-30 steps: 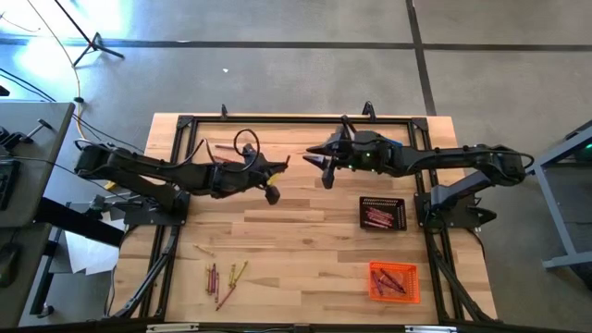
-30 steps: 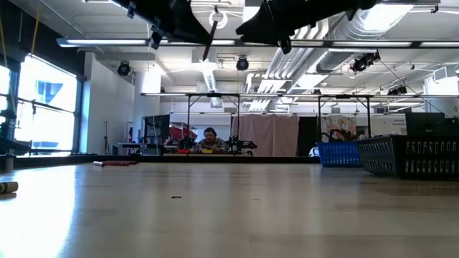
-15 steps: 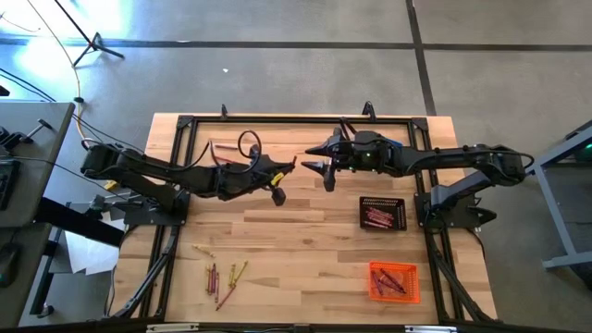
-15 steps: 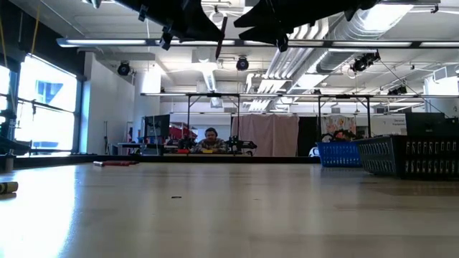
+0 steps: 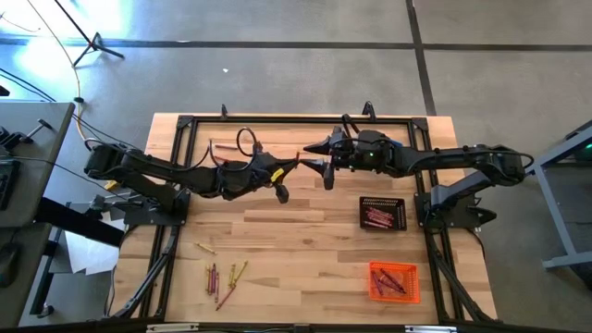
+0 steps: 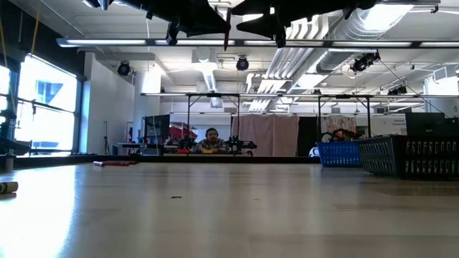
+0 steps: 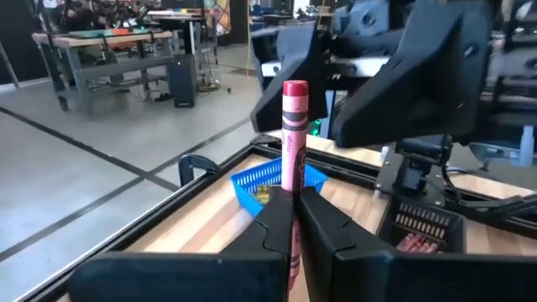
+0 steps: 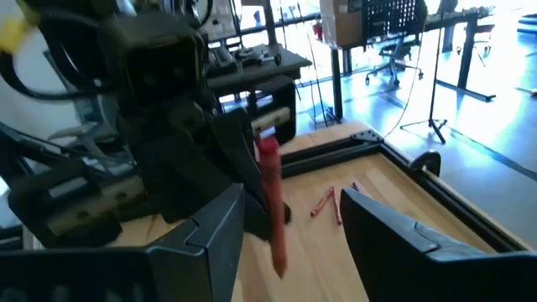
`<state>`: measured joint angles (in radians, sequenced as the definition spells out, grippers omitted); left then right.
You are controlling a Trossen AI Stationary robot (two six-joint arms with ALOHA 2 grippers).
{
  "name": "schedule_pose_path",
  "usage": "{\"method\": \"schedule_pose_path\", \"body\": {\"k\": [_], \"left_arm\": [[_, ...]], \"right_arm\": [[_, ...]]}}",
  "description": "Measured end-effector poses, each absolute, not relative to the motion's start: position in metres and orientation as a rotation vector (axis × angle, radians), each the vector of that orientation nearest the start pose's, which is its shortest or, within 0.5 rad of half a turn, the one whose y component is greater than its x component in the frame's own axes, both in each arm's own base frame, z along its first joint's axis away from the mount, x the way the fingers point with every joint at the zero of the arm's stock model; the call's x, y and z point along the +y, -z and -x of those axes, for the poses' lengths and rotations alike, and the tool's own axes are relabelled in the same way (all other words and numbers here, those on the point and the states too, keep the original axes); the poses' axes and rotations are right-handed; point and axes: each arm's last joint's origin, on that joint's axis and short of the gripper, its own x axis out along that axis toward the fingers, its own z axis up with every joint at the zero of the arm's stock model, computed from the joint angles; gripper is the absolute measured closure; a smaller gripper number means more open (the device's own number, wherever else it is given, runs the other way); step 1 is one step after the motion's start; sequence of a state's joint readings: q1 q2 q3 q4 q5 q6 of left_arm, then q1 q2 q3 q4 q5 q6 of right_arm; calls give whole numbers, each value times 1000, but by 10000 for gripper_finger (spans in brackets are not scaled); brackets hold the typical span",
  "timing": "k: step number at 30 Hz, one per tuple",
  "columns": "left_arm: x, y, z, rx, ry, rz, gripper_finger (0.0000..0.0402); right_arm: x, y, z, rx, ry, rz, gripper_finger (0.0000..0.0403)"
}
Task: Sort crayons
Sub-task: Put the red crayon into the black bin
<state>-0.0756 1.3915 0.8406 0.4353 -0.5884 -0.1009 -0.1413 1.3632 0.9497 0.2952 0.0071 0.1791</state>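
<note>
Holding a red crayon (image 7: 294, 134) upright, the left gripper (image 5: 294, 165) hangs high over the table's (image 5: 305, 231) middle, pinched tight; the right gripper (image 5: 314, 157) faces it just beside, fingers partly open; more crayons (image 5: 225, 275) lie near the front edge, with bare wood between; others fill the black basket (image 5: 382, 214) and orange basket (image 5: 394, 281).
</note>
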Motion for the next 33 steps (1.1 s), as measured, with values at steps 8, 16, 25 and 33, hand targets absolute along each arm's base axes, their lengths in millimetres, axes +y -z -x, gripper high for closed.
{"method": "schedule_pose_path", "body": {"k": [8,16,25,33], "left_arm": [[-3,-279,-311,55,-511,56,401],[-3,-280,-312,66,-494,40,401],[-3,-281,-312,70,-489,15,379],[-6,-278,-312,107,-462,-20,319]], "right_arm": [[-46,-299,-319,75,156,-189,217],[-47,-297,-325,38,165,-181,248],[-48,-300,-325,9,178,-170,387],[-68,-306,-293,179,323,-182,390]]}}
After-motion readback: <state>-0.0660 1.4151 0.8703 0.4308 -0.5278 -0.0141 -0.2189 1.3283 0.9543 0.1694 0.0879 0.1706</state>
